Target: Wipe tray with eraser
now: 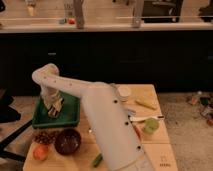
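Here, 1 tool [54,106] low over 1 green tray [72,113], grasp untellable; 1 dark bowl [67,141] nearby.

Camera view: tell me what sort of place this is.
Probably a robot lab or workshop area: a long counter runs along the back, and a wooden table holds a dark bowl, an orange fruit and a green tray. The gripper hangs low over the tray.

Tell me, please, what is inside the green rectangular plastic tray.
Only the robot's claw shows inside the green rectangular plastic tray, low over its floor. Anything beneath it is covered from view.
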Tool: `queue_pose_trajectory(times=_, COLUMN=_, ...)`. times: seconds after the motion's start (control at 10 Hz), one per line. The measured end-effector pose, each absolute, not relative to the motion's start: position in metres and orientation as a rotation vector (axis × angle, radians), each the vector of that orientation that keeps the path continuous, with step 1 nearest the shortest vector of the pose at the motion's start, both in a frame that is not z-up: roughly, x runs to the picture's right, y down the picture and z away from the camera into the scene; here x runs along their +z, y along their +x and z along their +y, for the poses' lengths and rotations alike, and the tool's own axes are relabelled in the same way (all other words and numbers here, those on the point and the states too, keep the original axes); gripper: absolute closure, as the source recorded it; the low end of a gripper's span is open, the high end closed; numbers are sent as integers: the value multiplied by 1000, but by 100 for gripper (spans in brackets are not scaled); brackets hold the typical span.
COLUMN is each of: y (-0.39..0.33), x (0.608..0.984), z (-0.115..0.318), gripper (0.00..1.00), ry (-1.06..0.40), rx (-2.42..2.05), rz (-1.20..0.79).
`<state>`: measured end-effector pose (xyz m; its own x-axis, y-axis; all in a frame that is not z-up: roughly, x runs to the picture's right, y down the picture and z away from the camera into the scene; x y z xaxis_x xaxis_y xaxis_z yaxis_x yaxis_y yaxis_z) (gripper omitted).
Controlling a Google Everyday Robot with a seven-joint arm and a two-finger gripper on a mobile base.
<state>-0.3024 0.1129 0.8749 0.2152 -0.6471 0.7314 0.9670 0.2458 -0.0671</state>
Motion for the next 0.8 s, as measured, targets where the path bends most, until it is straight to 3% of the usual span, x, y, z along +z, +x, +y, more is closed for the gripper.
queue_pose_trajectory(times=0.4, y=-239, x=870, z=113, gripper=100, ry=-608, rx=-1112, rz=-590)
queue_pose_trajectory(times=0.8, y=-249, x=908, z=85, gripper=100, ry=-629, rx=-1097, rz=-608)
